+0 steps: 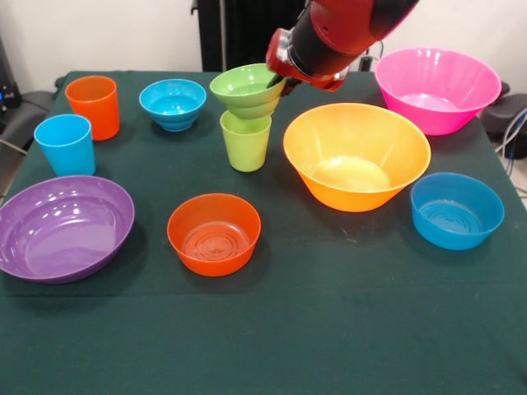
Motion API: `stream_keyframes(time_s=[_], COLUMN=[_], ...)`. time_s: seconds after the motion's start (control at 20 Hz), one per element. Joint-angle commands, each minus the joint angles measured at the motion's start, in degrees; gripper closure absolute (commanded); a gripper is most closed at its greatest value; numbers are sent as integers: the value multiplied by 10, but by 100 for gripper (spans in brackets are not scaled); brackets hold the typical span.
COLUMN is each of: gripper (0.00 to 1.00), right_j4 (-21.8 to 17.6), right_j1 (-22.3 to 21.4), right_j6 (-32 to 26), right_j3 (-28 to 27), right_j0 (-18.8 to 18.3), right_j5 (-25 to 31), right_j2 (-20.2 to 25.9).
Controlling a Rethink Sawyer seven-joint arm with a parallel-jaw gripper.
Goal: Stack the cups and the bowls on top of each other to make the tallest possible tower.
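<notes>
Nearest the camera, a broad strip of bare dark green surface (329,346) lies open, well clear of the tool. Behind it sit the medium orange bowl (214,234) and the large purple bowl (64,227), both well in front of the tool. Sawyer's red and black arm (338,33) slants down from the top edge, and the tool (276,81) reaches into the small green bowl (247,90), which sits tilted over the lime green cup (246,140) directly below; the tool is gripping the bowl by its rim, closed on it. Just beside the tool on the picture's right is the yellow-orange bowl (356,155), close to the cup. Farther that way are the pink bowl (437,89) and the medium blue bowl (457,210). On the other side stand the small blue bowl (173,104), the orange cup (93,107) and the light blue cup (65,145), near the surface's edge.
</notes>
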Motion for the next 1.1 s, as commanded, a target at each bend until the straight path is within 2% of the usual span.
stream_keyframes(time_s=[0.05, 0.7, 1.1], gripper=[100, 100, 100], right_j4=[-38, -40, -26], right_j1=[30, 31, 22], right_j6=[56, 63, 71], right_j3=[-10, -4, 17], right_j0=[15, 20, 13], right_j5=[4, -38, -92], right_j2=[28, 20, 29])
